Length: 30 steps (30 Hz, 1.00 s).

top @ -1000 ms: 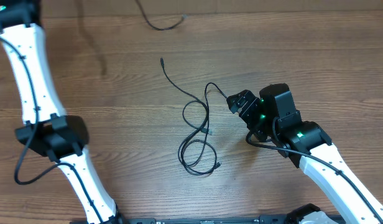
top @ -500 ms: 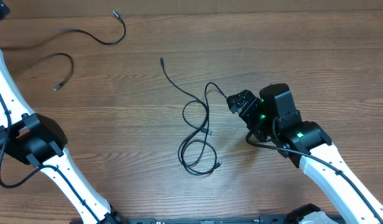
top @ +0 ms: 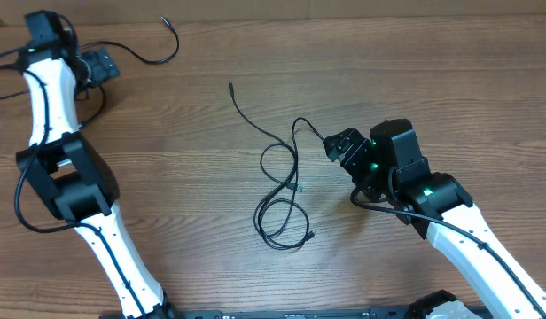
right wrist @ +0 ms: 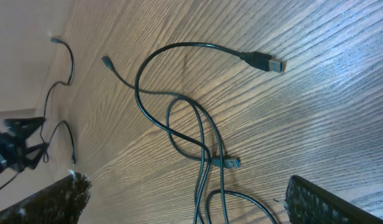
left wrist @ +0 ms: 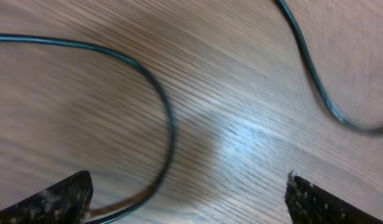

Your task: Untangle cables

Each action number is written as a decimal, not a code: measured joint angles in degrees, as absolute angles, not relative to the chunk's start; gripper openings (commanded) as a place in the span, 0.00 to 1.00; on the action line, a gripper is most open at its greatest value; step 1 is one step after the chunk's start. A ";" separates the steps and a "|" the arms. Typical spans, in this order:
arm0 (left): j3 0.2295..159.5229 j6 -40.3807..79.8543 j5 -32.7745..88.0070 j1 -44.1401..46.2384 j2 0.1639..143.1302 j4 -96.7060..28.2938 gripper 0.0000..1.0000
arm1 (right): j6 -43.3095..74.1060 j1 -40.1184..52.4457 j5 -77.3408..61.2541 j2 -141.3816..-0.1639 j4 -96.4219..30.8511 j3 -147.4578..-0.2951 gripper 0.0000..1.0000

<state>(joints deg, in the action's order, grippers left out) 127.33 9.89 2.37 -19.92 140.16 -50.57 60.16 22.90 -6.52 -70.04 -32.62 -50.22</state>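
Note:
A tangle of thin black cables (top: 286, 182) lies in loose loops mid-table, one free end (top: 230, 87) reaching toward the back. My right gripper (top: 337, 143) stands open just right of it, holding nothing. In the right wrist view the loops (right wrist: 207, 149) cross between its spread fingers (right wrist: 313, 199), and a silvery plug (right wrist: 269, 63) lies beyond. My left gripper (top: 100, 64) is open at the far left back, over a separate cord (left wrist: 168, 124) that curves between its fingertips (left wrist: 67, 199) untouched. Another loose cord (top: 176, 44) lies to its right.
The left arm's white links (top: 51, 106) stretch along the table's left side, with thick black arm cords beside them. The right arm (top: 450, 213) comes in from the front right corner. The table's back edge (top: 344, 16) runs just behind the far cords.
The left arm has swung to the far left back corner, its gripper now over the cords there. One cord moved from the back middle toward the left. The right arm and tangle are unchanged.

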 measured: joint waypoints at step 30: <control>114.78 15.29 24.25 -22.70 139.33 -30.48 0.04 | 60.18 22.90 -6.55 -70.04 -32.62 -50.22 1.00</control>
<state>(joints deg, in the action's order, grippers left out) 114.78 15.29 24.25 -22.70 139.33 -30.48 60.18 22.90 -6.55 -70.04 -32.62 -50.22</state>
